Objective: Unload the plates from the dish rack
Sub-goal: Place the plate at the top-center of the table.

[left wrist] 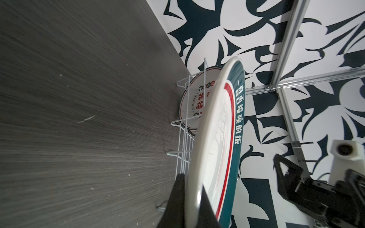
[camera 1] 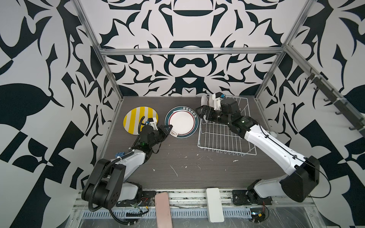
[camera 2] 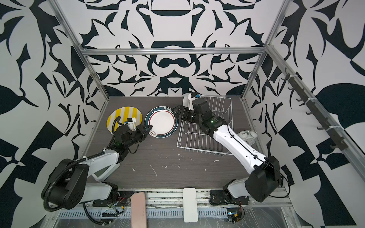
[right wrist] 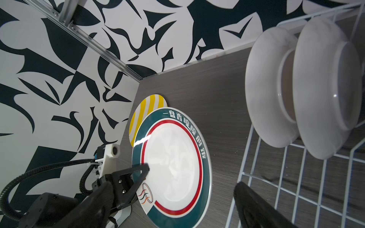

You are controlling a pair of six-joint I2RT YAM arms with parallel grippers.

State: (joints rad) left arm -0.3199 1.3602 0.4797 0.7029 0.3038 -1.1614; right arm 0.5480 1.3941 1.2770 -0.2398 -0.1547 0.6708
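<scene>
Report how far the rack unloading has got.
Done: the striped plate lies flat on the table. In hand: the left gripper is shut on the rim of the green-rimmed plate beside it. Left: at least two plates stand in the rack; the right gripper is open nearby.

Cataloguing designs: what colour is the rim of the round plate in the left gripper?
The round white plate has a dark-green rim, red-lined inside; right wrist view.

Striped plate lies flat beside face-up green-rimmed plate; two white-backed plates stand in dish rack.
</scene>
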